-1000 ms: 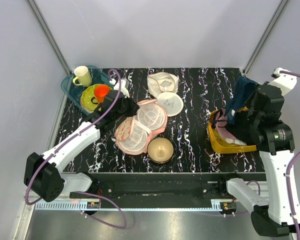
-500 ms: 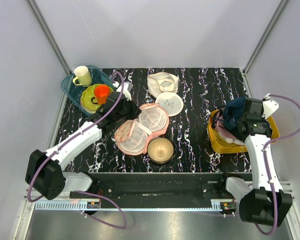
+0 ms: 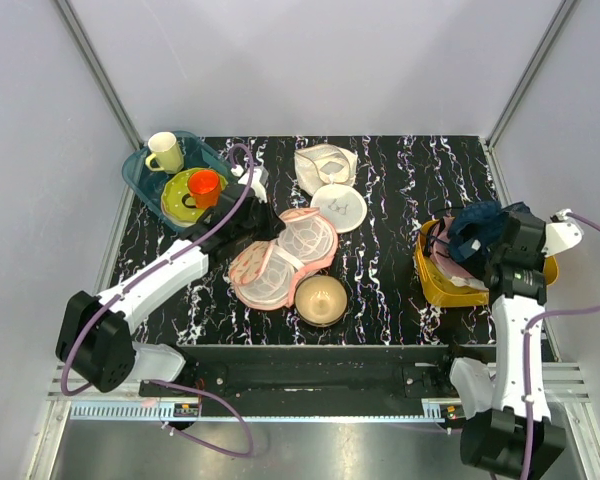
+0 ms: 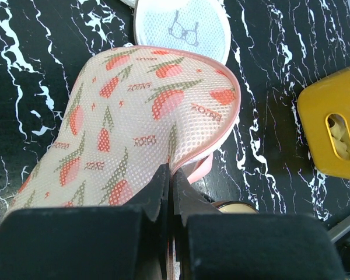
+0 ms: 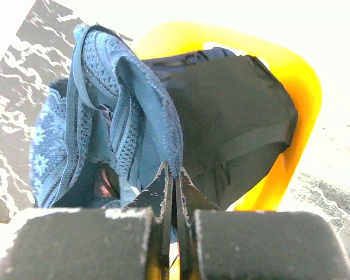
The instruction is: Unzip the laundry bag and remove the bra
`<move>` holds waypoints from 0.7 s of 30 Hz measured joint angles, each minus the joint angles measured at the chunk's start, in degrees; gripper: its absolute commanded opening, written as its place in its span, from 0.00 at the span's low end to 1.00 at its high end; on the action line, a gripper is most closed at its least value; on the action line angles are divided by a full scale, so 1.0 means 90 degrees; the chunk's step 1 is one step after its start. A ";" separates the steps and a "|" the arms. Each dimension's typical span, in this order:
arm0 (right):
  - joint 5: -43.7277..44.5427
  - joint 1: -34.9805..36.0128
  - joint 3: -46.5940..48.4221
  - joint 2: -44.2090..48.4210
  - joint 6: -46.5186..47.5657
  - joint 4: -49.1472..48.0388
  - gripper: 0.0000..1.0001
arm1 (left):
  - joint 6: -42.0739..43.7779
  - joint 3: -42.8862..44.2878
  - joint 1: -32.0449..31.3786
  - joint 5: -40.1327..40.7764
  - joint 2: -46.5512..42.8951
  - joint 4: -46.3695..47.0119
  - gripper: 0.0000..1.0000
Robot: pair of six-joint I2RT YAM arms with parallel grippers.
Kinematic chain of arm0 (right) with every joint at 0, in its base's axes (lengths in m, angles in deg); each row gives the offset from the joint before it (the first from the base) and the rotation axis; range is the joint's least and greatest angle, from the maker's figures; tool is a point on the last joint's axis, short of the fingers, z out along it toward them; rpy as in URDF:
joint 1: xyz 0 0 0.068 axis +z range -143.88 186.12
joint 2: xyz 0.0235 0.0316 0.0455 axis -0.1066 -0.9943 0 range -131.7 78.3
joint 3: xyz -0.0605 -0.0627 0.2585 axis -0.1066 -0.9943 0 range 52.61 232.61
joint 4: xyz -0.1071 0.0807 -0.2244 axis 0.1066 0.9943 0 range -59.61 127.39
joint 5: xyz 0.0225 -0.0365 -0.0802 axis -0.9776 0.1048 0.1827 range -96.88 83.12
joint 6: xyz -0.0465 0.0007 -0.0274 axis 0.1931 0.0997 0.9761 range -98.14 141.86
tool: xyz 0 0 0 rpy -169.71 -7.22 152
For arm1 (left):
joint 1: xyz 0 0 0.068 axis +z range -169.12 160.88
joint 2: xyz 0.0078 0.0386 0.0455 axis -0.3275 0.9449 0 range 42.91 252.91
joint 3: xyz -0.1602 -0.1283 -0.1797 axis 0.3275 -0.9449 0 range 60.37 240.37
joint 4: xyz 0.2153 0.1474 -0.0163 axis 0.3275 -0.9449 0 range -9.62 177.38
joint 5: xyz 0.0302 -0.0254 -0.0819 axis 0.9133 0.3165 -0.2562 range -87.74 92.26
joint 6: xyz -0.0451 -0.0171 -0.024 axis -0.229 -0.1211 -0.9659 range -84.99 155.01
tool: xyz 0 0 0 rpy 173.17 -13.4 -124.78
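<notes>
The salmon-pink laundry bag (image 3: 280, 256) lies in the middle of the table, its tulip-printed mesh flap (image 4: 140, 111) raised. My left gripper (image 3: 260, 222) is shut on the bag's pink edge (image 4: 170, 175) and holds that flap up. My right gripper (image 3: 502, 243) is shut on a blue lace bra (image 3: 475, 224) at the yellow basket (image 3: 435, 287). In the right wrist view the bra (image 5: 105, 105) hangs from my jaws (image 5: 174, 172) over a black garment (image 5: 239, 116) in the basket (image 5: 294, 76).
A tan dome bowl (image 3: 321, 299) sits just in front of the bag. A round white mesh disc (image 3: 338, 207) and beige cloth (image 3: 325, 163) lie behind it. A teal tray (image 3: 137, 172) with mug, green plate and orange cup stands at the back left.
My right arm has come down, lowering the blue bra to the yellow basket. My left gripper has drawn the bag's flap slightly down and right.
</notes>
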 measured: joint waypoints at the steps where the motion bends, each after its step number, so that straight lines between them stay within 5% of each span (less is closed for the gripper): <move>1: 0.0010 -0.0005 0.0027 0.0175 -0.0022 -0.0007 0.00 | 0.0000 0.0002 0.0000 -0.0015 0.0049 0.0002 0.00; 21: 0.0748 -0.0010 0.0770 0.1532 -0.0274 -0.0044 0.00 | 0.0024 0.0002 0.0000 0.0000 0.0068 -0.0148 0.00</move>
